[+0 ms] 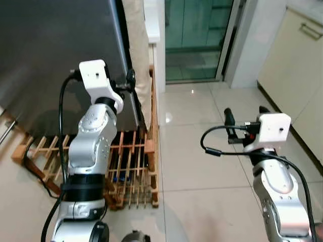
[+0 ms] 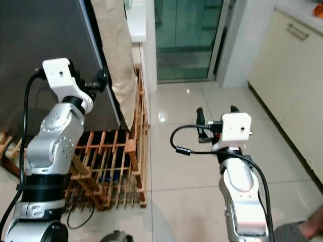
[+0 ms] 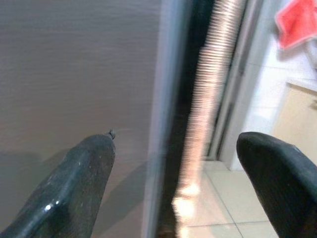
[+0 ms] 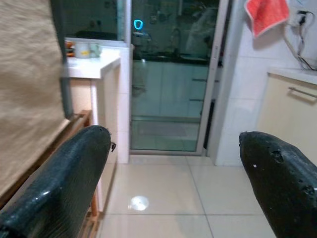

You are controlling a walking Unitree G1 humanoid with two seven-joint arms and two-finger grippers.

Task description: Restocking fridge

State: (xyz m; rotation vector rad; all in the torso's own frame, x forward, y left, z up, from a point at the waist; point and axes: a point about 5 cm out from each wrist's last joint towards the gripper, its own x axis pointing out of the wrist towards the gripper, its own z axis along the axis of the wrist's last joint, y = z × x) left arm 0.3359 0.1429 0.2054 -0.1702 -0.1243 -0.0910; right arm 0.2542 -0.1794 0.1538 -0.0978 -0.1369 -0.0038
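From the left eye view, the fridge (image 1: 55, 60) stands far left with its dark steel door shut, and the left gripper (image 1: 129, 83) is raised against the door's right-hand vertical edge, beside a beige curtain (image 1: 136, 45); below sits a wooden rack (image 1: 131, 166) on the tiled floor (image 1: 202, 151). The right gripper (image 1: 242, 113) hovers over bare floor well to the right, pointing toward a glass sliding door (image 1: 197, 40). The right eye view shows the same layout, with a cream cabinet (image 2: 298, 75) at the far right. In the left wrist view, the left gripper's fingers (image 3: 74, 183) are spread wide, straddling the door's edge, which runs vertically between them, the steel face on one side and the dark gap on the other. The right wrist view shows its fingers (image 4: 64, 183) also wide apart, holding nothing, with a red cloth (image 4: 267, 15) hanging far off. The left arm is clearly nearer; opening the door likely depends on closing across that upright edge.
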